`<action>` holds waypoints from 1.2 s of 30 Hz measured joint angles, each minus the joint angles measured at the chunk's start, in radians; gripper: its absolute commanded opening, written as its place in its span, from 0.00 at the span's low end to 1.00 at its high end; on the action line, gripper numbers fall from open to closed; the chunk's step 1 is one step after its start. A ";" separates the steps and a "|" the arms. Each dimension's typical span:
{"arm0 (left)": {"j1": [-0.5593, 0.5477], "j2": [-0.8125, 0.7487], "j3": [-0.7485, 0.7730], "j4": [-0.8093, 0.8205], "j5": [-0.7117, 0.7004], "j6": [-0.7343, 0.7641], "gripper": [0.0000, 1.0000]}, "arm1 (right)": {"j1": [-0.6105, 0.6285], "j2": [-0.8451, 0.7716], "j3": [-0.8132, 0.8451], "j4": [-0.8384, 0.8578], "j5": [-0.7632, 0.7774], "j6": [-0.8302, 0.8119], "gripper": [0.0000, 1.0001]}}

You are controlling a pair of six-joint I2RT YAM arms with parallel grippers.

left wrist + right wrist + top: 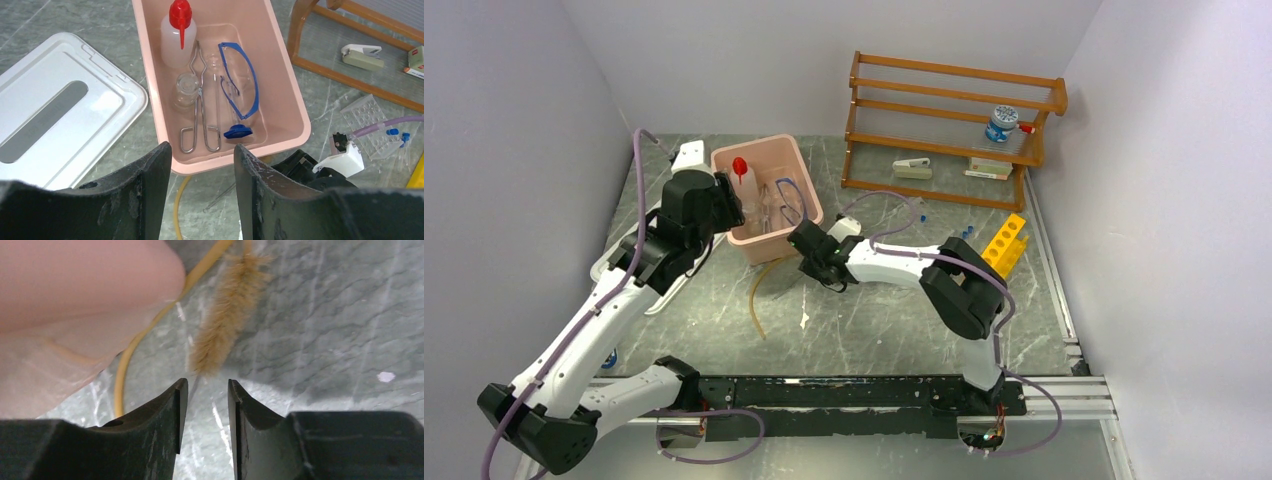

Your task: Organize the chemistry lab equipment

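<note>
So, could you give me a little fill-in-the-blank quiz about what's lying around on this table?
1. The wash bottle in the pink bin has a ___ cap.
2. The goggles lying in that bin have a ___ frame.
3. The yellow rack stands outside the bin, near the ___ shelf.
4. The fuzzy tan brush lies on the table just ahead of the ___ arm's open fingers.
Missing words: red, blue, wooden, right.

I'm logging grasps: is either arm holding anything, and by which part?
Nothing is held. The left gripper is open above the pink bin; the right gripper is open too, its fingers apart at the stem end of the brush, unclamped.
</note>
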 measured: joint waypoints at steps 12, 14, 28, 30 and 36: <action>-0.023 0.000 0.000 -0.005 -0.034 -0.003 0.53 | 0.000 0.042 0.000 -0.045 0.101 0.033 0.19; -0.023 0.000 0.000 -0.005 -0.034 -0.003 0.53 | 0.000 0.040 -0.006 -0.048 0.115 0.035 0.16; -0.024 0.000 0.000 -0.004 -0.034 -0.003 0.53 | 0.009 -0.048 -0.103 0.007 0.130 -0.055 0.50; -0.024 0.000 0.000 -0.004 -0.034 -0.003 0.53 | 0.014 -0.055 -0.105 0.031 0.125 -0.074 0.55; -0.024 0.000 0.000 -0.004 -0.034 -0.003 0.53 | 0.023 -0.002 -0.040 0.022 0.129 -0.098 0.63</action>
